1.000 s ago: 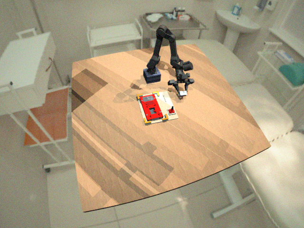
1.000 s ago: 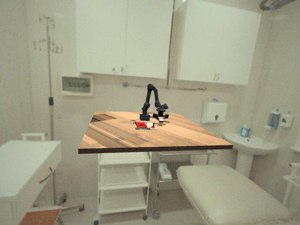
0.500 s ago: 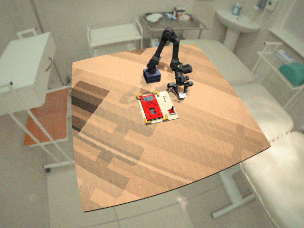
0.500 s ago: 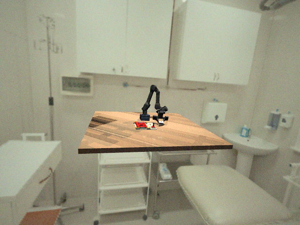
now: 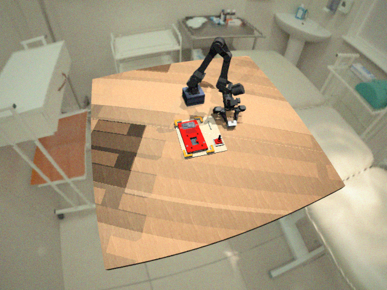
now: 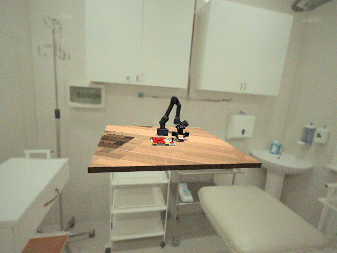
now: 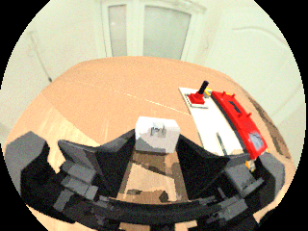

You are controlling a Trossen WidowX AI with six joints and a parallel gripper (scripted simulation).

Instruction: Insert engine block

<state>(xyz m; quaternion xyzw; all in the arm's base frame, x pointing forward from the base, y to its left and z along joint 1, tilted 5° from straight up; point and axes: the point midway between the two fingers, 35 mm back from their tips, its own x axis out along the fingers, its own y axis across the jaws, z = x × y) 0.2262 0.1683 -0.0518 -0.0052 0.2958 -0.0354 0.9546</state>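
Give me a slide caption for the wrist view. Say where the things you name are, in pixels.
Tool (image 7: 156,134) gripping the white block (image 5: 231,124) (image 6: 181,138) (image 7: 157,136), with the red car body (image 5: 191,132) (image 6: 157,140) (image 7: 239,118) off to the right.

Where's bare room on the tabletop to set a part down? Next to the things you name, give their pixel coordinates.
Bare wood shows between the white board (image 5: 221,147) (image 6: 170,146) (image 7: 209,126) and the tabletop's front edge. Crowded: around the gripper (image 5: 231,122) (image 6: 180,138) (image 7: 156,134), right beside the board.

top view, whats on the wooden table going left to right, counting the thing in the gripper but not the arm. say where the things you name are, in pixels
red car body (image 5: 199,145) (image 6: 154,140) (image 7: 239,120) → red piece with the black upright stick (image 5: 218,141) (image 6: 171,142) (image 7: 196,99) → white engine block (image 5: 231,124) (image 6: 181,139) (image 7: 157,140)
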